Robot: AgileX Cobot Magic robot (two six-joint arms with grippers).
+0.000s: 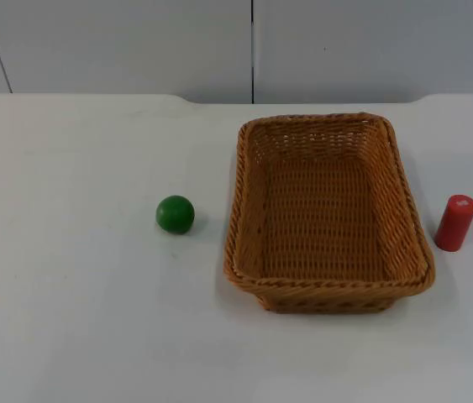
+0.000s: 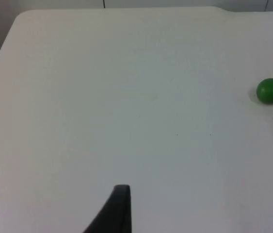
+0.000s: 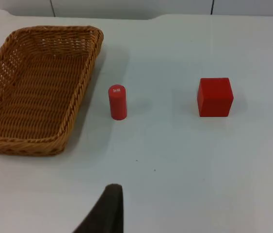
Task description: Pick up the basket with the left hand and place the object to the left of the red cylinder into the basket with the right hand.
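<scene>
Wicker basket (image 1: 328, 290) between green ball (image 1: 175, 214), red cylinder (image 1: 455, 222)

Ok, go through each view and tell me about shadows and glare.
Top view: even light, no glare; green ball and wicker basket cast faint soft shadows on the table. Left wrist view: the ball has a faint shadow at its base. Right wrist view: red cylinder and red cube throw faint shadows.

A white desk (image 1: 76, 319) with a smooth matt top runs back to a pale grey partition wall (image 1: 118, 42). Dark vertical seams split the wall into panels. The desk's far edge has rounded corners and a shallow step near the middle. Light falls evenly, leaving only soft shadows.
</scene>
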